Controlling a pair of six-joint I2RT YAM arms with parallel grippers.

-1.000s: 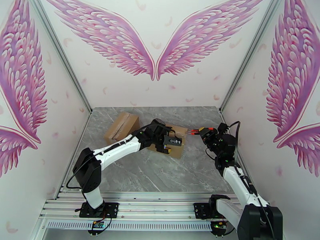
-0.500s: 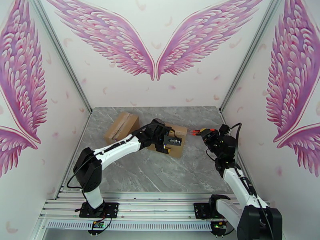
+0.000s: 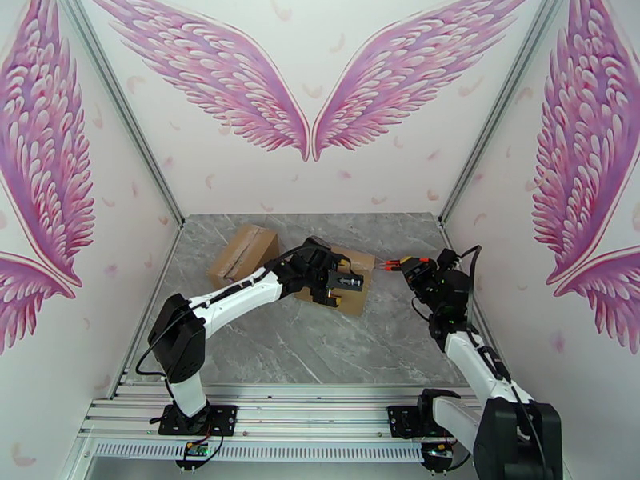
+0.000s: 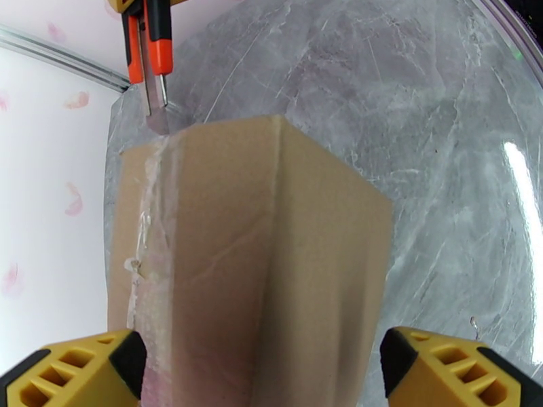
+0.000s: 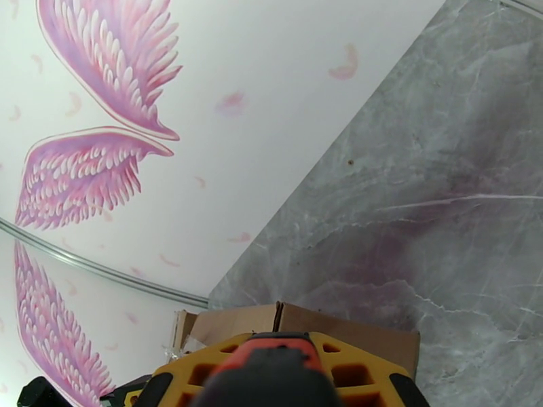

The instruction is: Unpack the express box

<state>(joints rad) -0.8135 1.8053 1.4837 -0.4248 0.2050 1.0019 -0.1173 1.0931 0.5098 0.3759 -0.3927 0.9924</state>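
1. Bright, even lighting throughout; shadows on the surface (image 3: 320,346) are faint and soft.
2. Left wrist view: a white glare streak on the surface, with fisheye bending.
3. Right wrist view: the right pincer (image 5: 275,381) and its utility knife (image 5: 271,354) are blurred.

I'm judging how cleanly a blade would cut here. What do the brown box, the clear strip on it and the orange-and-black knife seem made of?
Brown box: matte cardboard, by its dull brown face and soft creases. Clear strip: probably glossy plastic packing tape; it shines and wrinkles. Orange-and-black utility knife: handle looks like smooth plastic; thin grey blade looks like metal, though blurred.
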